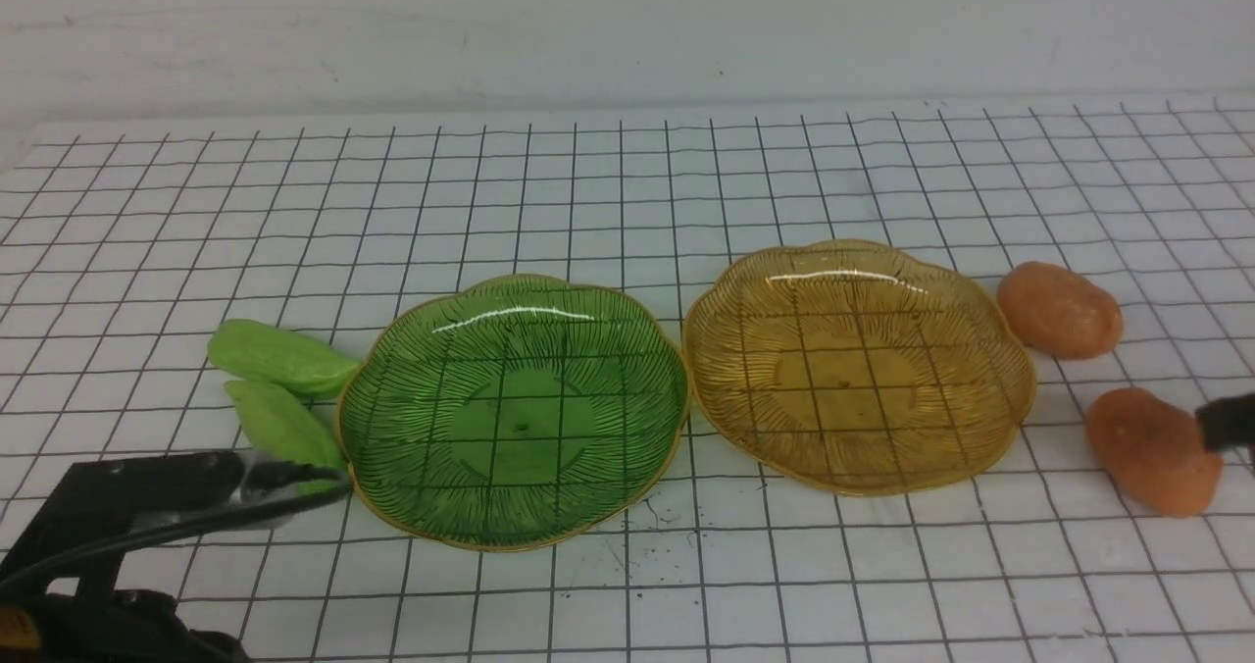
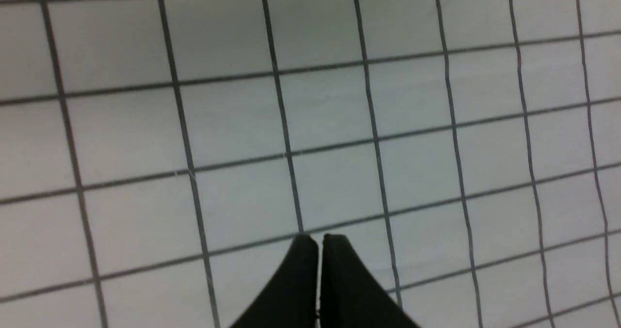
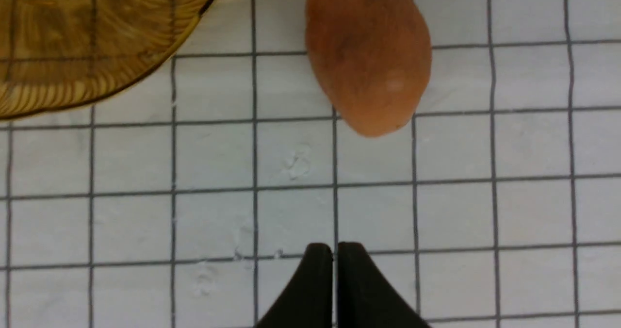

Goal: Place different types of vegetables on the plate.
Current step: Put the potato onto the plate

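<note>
Vegetables: farther green piece (image 1: 279, 357) and nearer green piece (image 1: 284, 426) are laid just left of green plate (image 1: 510, 506); farther potato (image 1: 1059, 310) and nearer potato (image 1: 1152, 450) right of amber plate (image 1: 858, 447).
Left gripper (image 2: 319, 243): jaws are pressed together, nothing held.
Right gripper (image 3: 335, 250): likewise closed and empty, near nearer potato.

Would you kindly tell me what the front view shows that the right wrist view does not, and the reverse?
Only the front view shows the green ribbed glass plate, two light-green elongated vegetables beside it, the left pincer and the farther orange-brown oval potato-like lump. Only the right wrist view shows the right pincer tips, pressed shut on nothing. Both show the amber ribbed glass plate, apparently the nearer orange-brown oval lump, and the grid-lined white table.
</note>
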`<control>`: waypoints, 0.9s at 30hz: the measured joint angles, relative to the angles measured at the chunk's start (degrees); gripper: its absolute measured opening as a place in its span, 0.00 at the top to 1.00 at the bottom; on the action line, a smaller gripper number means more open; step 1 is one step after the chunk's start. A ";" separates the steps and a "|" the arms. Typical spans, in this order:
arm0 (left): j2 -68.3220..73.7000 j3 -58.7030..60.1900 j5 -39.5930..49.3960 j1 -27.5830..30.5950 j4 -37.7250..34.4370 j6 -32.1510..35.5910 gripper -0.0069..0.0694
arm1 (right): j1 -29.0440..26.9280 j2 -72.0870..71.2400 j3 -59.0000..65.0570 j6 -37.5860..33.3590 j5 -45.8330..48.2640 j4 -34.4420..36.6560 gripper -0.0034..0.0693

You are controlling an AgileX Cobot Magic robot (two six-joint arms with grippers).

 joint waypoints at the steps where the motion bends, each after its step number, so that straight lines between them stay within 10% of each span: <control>1: 0.00 0.00 -0.48 0.00 0.00 0.00 0.92 | 0.00 2.15 -1.07 0.00 -0.11 -0.61 0.88; 16: 0.00 0.00 -1.11 0.00 0.61 0.07 0.91 | 0.00 21.88 -6.34 2.13 -11.34 -11.04 0.05; 27: 0.00 0.00 -0.88 0.00 0.66 0.07 0.91 | 0.00 29.34 -6.51 2.96 -15.87 -12.34 0.01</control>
